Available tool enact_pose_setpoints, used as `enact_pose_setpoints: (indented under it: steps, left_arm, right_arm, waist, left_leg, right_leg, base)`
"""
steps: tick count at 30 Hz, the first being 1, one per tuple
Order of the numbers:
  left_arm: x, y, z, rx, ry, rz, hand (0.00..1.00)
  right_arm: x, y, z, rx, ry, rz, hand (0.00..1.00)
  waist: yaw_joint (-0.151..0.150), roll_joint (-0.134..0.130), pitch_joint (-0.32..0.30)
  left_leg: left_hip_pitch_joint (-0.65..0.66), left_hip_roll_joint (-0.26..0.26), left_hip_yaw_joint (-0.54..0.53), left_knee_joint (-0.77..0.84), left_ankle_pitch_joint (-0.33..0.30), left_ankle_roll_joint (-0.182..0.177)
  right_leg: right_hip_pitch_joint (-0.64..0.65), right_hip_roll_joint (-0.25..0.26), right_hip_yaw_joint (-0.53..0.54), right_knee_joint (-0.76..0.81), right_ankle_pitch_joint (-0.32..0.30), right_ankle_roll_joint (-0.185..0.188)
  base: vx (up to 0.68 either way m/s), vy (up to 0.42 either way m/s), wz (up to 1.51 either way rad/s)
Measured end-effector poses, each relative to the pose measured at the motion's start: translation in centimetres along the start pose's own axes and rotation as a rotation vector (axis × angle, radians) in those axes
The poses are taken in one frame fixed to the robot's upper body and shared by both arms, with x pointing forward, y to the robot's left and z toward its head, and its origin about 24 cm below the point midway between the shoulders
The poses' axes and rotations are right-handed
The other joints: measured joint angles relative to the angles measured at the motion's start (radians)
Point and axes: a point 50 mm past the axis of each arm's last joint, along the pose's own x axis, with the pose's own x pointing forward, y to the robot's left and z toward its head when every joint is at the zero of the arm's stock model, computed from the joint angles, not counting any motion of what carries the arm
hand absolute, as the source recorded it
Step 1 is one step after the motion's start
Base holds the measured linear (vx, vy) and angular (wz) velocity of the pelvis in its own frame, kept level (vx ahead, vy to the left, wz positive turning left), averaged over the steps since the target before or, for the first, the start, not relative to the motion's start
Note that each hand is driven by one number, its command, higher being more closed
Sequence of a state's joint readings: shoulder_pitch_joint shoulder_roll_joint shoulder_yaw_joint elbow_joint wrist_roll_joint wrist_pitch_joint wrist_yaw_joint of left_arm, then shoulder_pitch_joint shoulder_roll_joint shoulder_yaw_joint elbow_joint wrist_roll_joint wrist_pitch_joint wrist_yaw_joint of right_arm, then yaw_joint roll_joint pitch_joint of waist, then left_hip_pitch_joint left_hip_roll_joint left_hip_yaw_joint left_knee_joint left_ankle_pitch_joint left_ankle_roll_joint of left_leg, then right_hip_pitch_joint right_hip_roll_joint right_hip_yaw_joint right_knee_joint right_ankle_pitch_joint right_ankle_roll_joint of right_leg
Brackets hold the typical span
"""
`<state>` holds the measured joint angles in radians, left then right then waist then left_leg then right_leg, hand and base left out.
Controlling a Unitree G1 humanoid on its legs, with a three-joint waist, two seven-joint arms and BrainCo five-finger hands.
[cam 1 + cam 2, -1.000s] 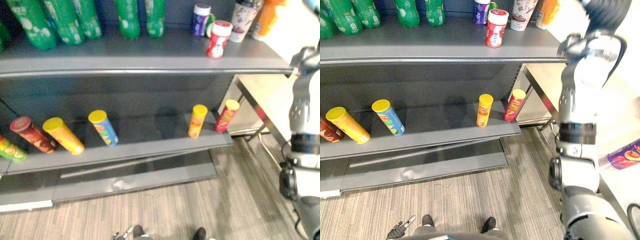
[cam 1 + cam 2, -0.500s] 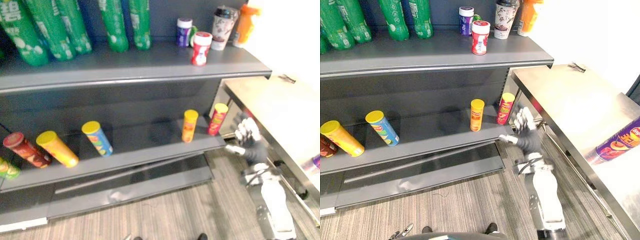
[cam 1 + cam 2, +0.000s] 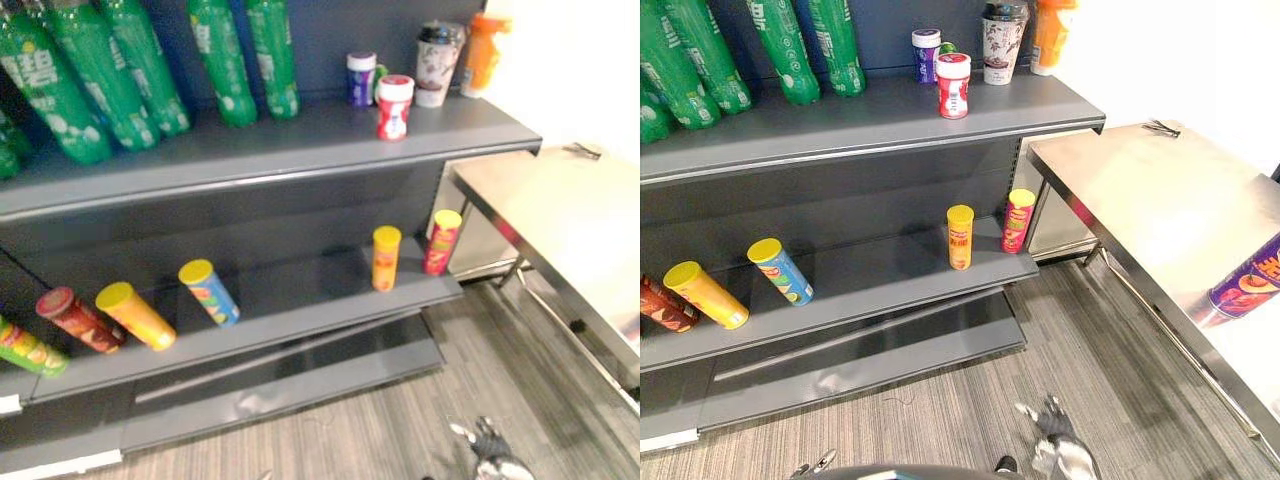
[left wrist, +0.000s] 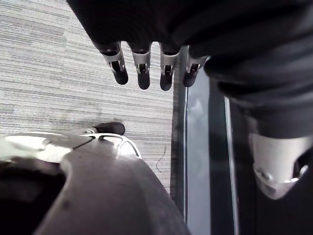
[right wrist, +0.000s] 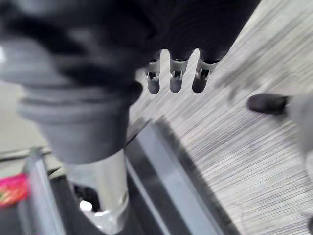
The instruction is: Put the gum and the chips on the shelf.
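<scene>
The right hand (image 3: 1055,440) hung low over the floor (image 3: 940,415), fingers spread, empty; the left hand (image 4: 143,66) was slack and empty too. A chips can (image 3: 1250,285) rested on the right table (image 3: 1140,190).

Grey shelf (image 3: 870,112) — green bottles (image 3: 790,50) and small jars (image 3: 953,85) above, chips cans (image 3: 960,236) below.

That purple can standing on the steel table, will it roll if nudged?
Probably not: the purple can stands upright on the smooth steel table, so a nudge should slide or tip it. As a tube it likely feels stiff.
</scene>
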<state>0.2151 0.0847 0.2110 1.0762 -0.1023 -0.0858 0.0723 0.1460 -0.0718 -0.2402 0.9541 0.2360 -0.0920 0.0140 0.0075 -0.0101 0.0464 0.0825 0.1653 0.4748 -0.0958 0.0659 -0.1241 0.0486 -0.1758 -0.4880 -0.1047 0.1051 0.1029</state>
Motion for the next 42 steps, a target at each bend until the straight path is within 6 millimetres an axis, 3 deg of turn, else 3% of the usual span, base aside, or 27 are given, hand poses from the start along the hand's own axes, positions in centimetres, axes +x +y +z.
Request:
enact_pose_setpoints:
  steps: [2, 4, 15, 16, 19, 21, 24, 25, 27, 29, 30, 33, 35, 36, 38, 40, 42]
  left_arm:
    - [0.0, 0.0, 0.2, -0.001, -0.007, 0.03, 0.0]
    - [0.0, 0.1, 0.2, 0.0, -0.011, 0.058, 0.0]
    - [0.1, -0.1, 0.4, 0.009, -0.023, 0.071, 0.0]
    - [0.2, -0.1, 0.7, 0.015, -0.032, 0.072, 0.0]
    - [0.4, -0.6, 1.7, 0.031, -0.058, 0.074, 0.0]
    - [0.5, -0.6, 2.0, 0.049, -0.065, 0.073, 0.0]
    - [0.7, -0.2, 2.8, 0.069, -0.09, 0.079, 0.0]
    - [0.8, 0.0, 3.3, 0.092, -0.104, 0.083, 0.0]
    - [0.9, -0.3, 4.5, 0.088, -0.137, 0.077, 0.0]
    - [1.1, -0.7, 5.7, 0.079, -0.171, 0.072, 0.0]
    - [1.1, -0.4, 5.9, 0.084, -0.178, 0.076, 0.0]
    - [1.1, -0.5, 6.7, 0.084, -0.204, 0.073, 0.0]
    - [1.1, -1.1, 7.8, 0.087, -0.243, 0.052, 0.0]
    - [1.1, -1.5, 8.4, 0.094, -0.255, 0.039, 0.0]
    - [1.1, -2.5, 8.9, 0.088, -0.27, 0.015, 0.0]
    - [0.9, -4.2, 8.2, 0.082, -0.256, -0.026, 0.0]
    - [0.8, -4.8, 8.2, 0.08, -0.26, -0.043, 0.0]
  right_arm:
    - [-0.4, -1.1, -2.5, 0.058, 0.105, -0.1, 0.0]
    - [-0.7, -1.4, -3.3, 0.082, 0.134, -0.136, 0.0]
    - [-0.7, -1.7, -3.6, 0.127, 0.15, -0.196, 0.0]
    - [-0.7, -1.6, -3.5, 0.127, 0.147, -0.2, 0.0]
    - [-0.4, -2.2, -2.6, 0.144, 0.117, -0.226, 0.0]
    - [-0.4, -2.4, -2.5, 0.167, 0.109, -0.237, 0.0]
    - [-0.1, -2.1, -1.4, 0.202, 0.054, -0.238, 0.0]
    - [0.0, -2.0, -0.6, 0.204, 0.024, -0.236, 0.0]
    - [0.4, -1.5, 0.4, 0.204, -0.003, -0.223, 0.0]
    - [0.9, -0.4, 1.7, 0.188, -0.028, -0.192, 0.0]
    - [1.0, 0.0, 1.8, 0.17, -0.029, -0.175, 0.0]
    - [1.3, 0.8, 2.5, 0.143, -0.042, -0.147, 0.0]
    - [1.5, 1.3, 2.8, 0.142, -0.038, -0.138, 0.0]
    - [1.7, 1.7, 3.1, 0.142, -0.038, -0.128, 0.0]
    - [1.8, 1.9, 3.7, 0.14, -0.054, -0.121, 0.0]
    - [1.8, 1.1, 3.7, 0.132, -0.054, -0.139, 0.0]
    - [1.7, 0.6, 3.4, 0.128, -0.047, -0.153, 0.0]
  waist:
    - [0.0, 0.0, 0.002]
    - [-0.001, 0.003, 0.004]
    - [-0.001, -0.008, 0.019]
    - [-0.002, -0.011, 0.029]
    - [-0.003, 0.014, 0.069]
    - [-0.008, 0.013, 0.078]
    - [-0.008, -0.008, 0.103]
    - [-0.012, -0.02, 0.124]
    - [-0.011, -0.016, 0.167]
    - [-0.009, -0.004, 0.217]
    - [-0.008, -0.008, 0.226]
    - [-0.009, -0.019, 0.222]
    - [-0.008, -0.027, 0.218]
    - [-0.008, -0.032, 0.216]
    - [-0.016, -0.018, 0.223]
    - [-0.035, 0.015, 0.212]
    - [-0.036, 0.021, 0.209]
  left_leg:
    - [0.013, -0.001, -0.004, 0.0, -0.004, -0.001]
    - [0.012, -0.005, -0.005, 0.0, -0.004, 0.0]
    - [0.031, -0.005, 0.011, 0.013, -0.024, 0.007]
    - [-0.002, 0.011, 0.01, 0.095, -0.067, 0.007]
    - [-0.102, 0.087, 0.002, 0.365, -0.204, 0.014]
    - [-0.125, 0.104, 0.016, 0.445, -0.245, 0.02]
    - [-0.152, 0.124, 0.141, 0.54, -0.317, 0.043]
    - [-0.149, 0.137, 0.212, 0.571, -0.345, 0.063]
    - [-0.127, 0.16, 0.328, 0.569, -0.373, 0.1]
    - [-0.093, 0.201, 0.45, 0.563, -0.376, 0.111]
    - [-0.066, 0.203, 0.522, 0.55, -0.368, 0.105]
    - [-0.041, 0.209, 0.647, 0.539, -0.363, 0.105]
    - [-0.04, 0.21, 0.712, 0.535, -0.353, 0.108]
    - [-0.036, 0.208, 0.746, 0.537, -0.346, 0.105]
    - [-0.026, 0.216, 0.774, 0.536, -0.323, 0.105]
    - [-0.022, 0.249, 0.769, 0.535, -0.293, 0.093]
    - [-0.019, 0.261, 0.765, 0.527, -0.277, 0.083]
  right_leg:
    - [0.016, 0.0, -0.004, 0.0, -0.004, 0.005]
    - [0.016, -0.003, -0.006, 0.0, -0.004, 0.005]
    - [0.03, -0.013, 0.005, 0.001, -0.008, 0.011]
    - [0.021, -0.02, 0.007, 0.02, -0.017, 0.013]
    - [-0.064, -0.052, 0.041, 0.214, -0.101, 0.025]
    - [-0.101, -0.059, 0.076, 0.271, -0.111, 0.024]
    - [-0.196, -0.055, 0.207, 0.264, -0.051, 0.04]
    - [-0.208, -0.043, 0.262, 0.198, 0.012, 0.047]
    - [-0.216, -0.081, 0.132, 0.155, -0.041, -0.019]
    - [-0.256, -0.149, -0.155, 0.34, -0.091, -0.103]
    - [-0.249, -0.2, -0.273, 0.439, -0.103, -0.117]
    - [-0.197, -0.248, -0.396, 0.522, -0.11, -0.12]
    - [-0.151, -0.263, -0.45, 0.488, -0.104, -0.112]
    - [-0.115, -0.266, -0.475, 0.437, -0.082, -0.089]
    - [-0.094, -0.23, -0.466, 0.365, -0.093, -0.067]
    - [-0.095, -0.187, -0.459, 0.35, -0.102, -0.08]
    - [-0.095, -0.172, -0.458, 0.356, -0.12, -0.084]
  base:
    - [0.03, 0.011, 0.04]
    - [0.01, 0.008, 0.02]
    - [0.01, 0.011, -0.04]
    - [0.02, 0.042, -0.09]
    - [-0.03, 0.086, -0.17]
    - [-0.03, 0.136, -0.42]
    - [-0.09, 0.182, -1.21]
    - [-0.18, 0.201, -1.63]
    - [-0.18, 0.182, -1.6]
    - [-0.08, 0.264, -1.72]
    - [0.0, 0.262, -1.62]
    - [0.04, 0.054, -1.4]
    - [0.04, -0.042, -0.97]
    - [0.07, -0.095, -0.78]
    - [0.03, -0.187, -0.59]
    - [-0.03, -0.216, -0.29]
    - [0.0, -0.18, -0.09]
